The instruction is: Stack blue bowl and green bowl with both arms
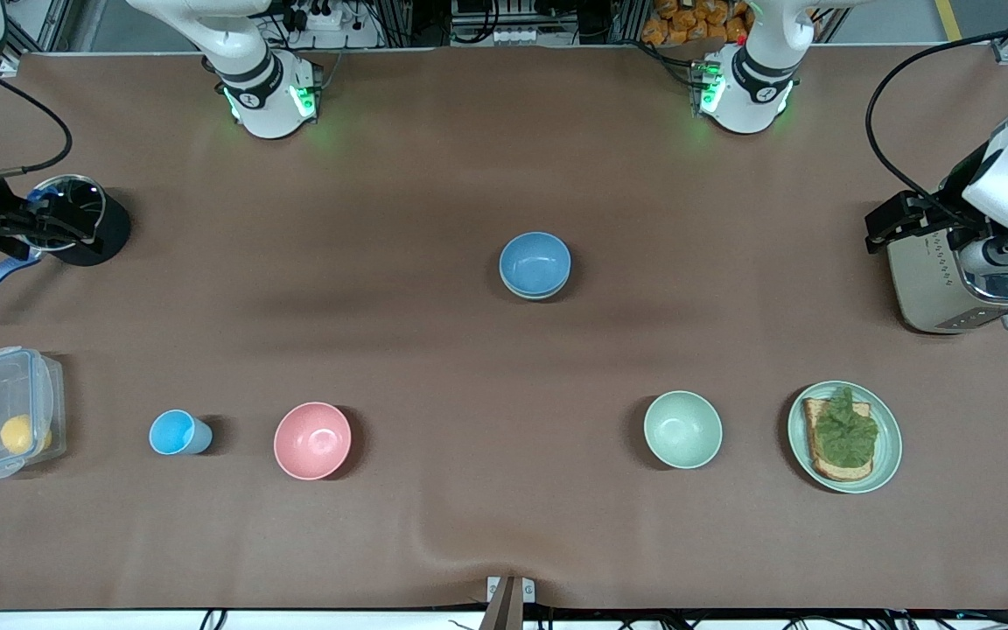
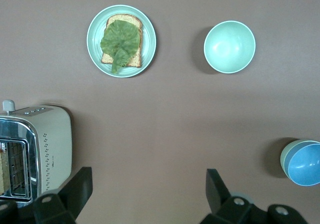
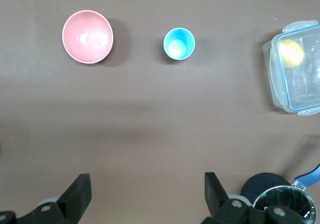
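Note:
The blue bowl (image 1: 535,261) sits nested inside the sage-green bowl (image 1: 532,295) at the middle of the table; only the green bowl's rim shows. Both also show in the left wrist view, the blue bowl (image 2: 306,163) inside the green rim (image 2: 283,160). My left gripper (image 1: 902,223) hangs open and empty over the toaster at the left arm's end, its jaws wide apart (image 2: 149,184). My right gripper (image 1: 49,223) hangs open and empty over a black pot at the right arm's end (image 3: 147,186). Neither gripper touches the bowls.
A paler mint bowl (image 1: 682,429) and a green plate with toast (image 1: 845,436) lie nearer the camera. So do a pink bowl (image 1: 312,440), a light-blue cup (image 1: 176,432) and a clear box (image 1: 5,411). A toaster (image 1: 941,280) and a black pot (image 1: 88,219) stand at the table's ends.

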Motion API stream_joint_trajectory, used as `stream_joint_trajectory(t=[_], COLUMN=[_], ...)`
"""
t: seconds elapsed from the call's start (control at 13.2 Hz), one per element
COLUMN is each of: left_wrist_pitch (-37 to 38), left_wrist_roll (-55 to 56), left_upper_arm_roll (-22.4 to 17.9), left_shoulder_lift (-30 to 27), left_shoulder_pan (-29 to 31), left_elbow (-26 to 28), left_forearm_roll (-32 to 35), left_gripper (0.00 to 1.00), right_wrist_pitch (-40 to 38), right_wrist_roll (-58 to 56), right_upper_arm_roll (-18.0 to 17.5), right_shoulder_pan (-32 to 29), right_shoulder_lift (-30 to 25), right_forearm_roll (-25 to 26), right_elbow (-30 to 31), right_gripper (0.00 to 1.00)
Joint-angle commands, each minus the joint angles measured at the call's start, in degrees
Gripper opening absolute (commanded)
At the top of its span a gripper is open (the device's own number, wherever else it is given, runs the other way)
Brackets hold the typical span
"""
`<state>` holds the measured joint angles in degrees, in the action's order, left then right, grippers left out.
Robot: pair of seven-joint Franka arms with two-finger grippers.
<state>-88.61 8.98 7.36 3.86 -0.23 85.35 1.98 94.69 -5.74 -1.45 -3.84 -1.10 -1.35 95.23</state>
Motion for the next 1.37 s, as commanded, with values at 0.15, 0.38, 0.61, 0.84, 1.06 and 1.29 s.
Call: stream_joint_trajectory(t=[0.15, 0.38, 0.61, 0.84, 1.06, 1.29], left_wrist_pitch=[0.63, 0.63, 0.63, 0.63, 1.51, 1.95], left_wrist_roll=[-0.98, -0.98, -0.98, -0.46, -0.28, -0.28], left_upper_arm_roll=[-0.86, -0.86, -0.86, -0.77, -0.77, -0.77], left_shoulder_lift=[-1.13, -1.04, -1.13, -1.22, -1.22, -1.22], left_shoulder_pan=[-0.82, -1.00, -1.00, -1.61, -1.70, -1.79], left_elbow=[0.52, 0.52, 0.61, 0.69, 0.70, 0.70], left_forearm_roll=[-0.66, -0.75, -0.75, -0.75, -0.75, -0.66], left_gripper=[1.00, 1.00, 1.00, 1.00, 1.00, 1.00], right_wrist_pitch=[0.66, 2.08, 3.39, 3.66, 3.66, 3.66], right_wrist_roll=[-0.15, -0.15, -0.75, -0.76, -0.76, -0.76], right_upper_arm_roll=[-1.72, -1.37, 2.23, 2.50, 2.50, 2.42], right_shoulder_pan=[-3.11, -1.10, 1.28, 1.99, 1.91, 1.82], right_shoulder_lift=[-0.74, -0.74, -0.66, -0.66, -0.57, -0.48], right_forearm_roll=[-0.41, 0.03, -0.76, -1.29, -1.29, -1.29], right_elbow=[-1.18, -1.45, -1.36, -1.27, -1.27, -1.27], right_gripper=[1.00, 1.00, 1.00, 1.00, 1.00, 1.00])
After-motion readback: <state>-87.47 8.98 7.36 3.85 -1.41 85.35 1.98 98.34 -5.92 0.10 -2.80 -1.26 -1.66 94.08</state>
